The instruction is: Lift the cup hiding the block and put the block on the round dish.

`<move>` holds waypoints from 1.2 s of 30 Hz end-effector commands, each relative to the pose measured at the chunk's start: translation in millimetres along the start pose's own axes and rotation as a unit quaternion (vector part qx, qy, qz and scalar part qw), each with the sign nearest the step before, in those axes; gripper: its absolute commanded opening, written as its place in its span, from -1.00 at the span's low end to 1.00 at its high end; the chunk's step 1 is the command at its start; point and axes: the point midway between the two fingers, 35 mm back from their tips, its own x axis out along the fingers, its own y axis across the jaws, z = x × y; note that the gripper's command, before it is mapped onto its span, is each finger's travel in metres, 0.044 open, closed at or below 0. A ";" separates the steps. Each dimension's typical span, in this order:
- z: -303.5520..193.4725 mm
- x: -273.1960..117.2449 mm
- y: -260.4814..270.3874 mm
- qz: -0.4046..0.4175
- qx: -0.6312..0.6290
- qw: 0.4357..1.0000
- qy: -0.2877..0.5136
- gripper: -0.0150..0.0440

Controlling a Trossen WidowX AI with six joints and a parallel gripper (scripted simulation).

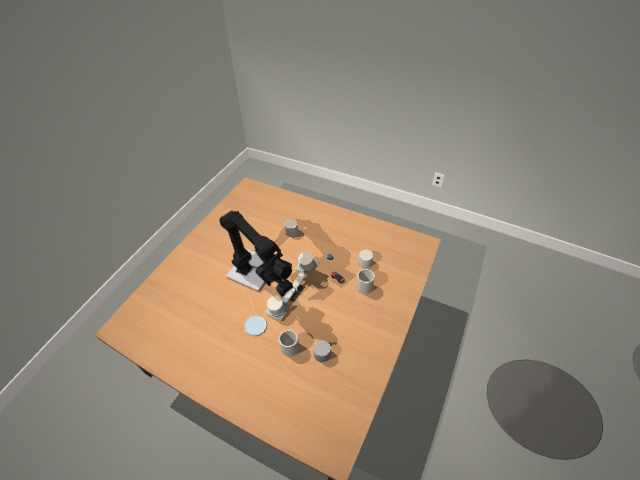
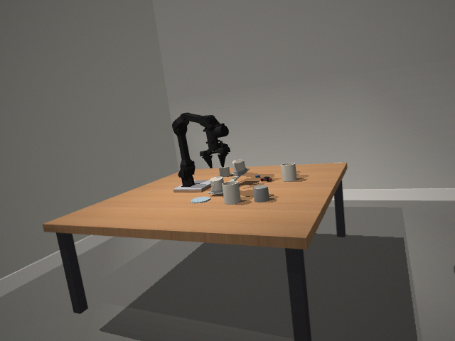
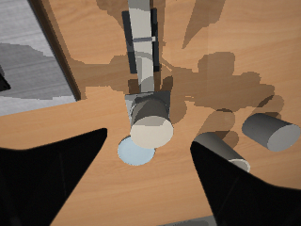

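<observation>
The balance (image 1: pixel 299 279) (image 2: pixel 234 178) (image 3: pixel 140 24) is tilted, its dish-side end low and its far end raised. An off-white cup (image 1: pixel 275 304) (image 2: pixel 216 184) (image 3: pixel 151 132) stands on the low end. The identical cup (image 1: pixel 306 259) (image 2: pixel 239 166) stands on the raised end, out of the wrist view. No block shows. The round light blue dish (image 1: pixel 255 326) (image 2: pixel 200 199) (image 3: pixel 135 152) lies beside the low end with nothing on it. My gripper (image 2: pixel 217 167) (image 3: pixel 150 138) is open and empty, pointing down above the height of the low cup, which shows between the fingertips in the wrist view.
A tall grey cup (image 1: pixel 288 344) (image 2: pixel 231 193) and a short grey cylinder (image 1: pixel 322 351) (image 2: pixel 261 193) stand beyond the low end. Another tall cup (image 1: pixel 365 282) (image 2: pixel 288 172), a short cylinder (image 1: pixel 366 258), a red toy car (image 1: pixel 338 277) and a blue piece (image 1: pixel 329 256) lie farther off. Another cylinder (image 1: pixel 291 227) stands behind.
</observation>
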 end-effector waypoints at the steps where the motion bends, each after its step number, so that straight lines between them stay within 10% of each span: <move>1: -9.8 10.3 -6.1 0.022 -0.055 0.998 -0.012 1.00; 36: -20.9 65.8 -8.9 0.045 -0.120 0.991 -0.031 1.00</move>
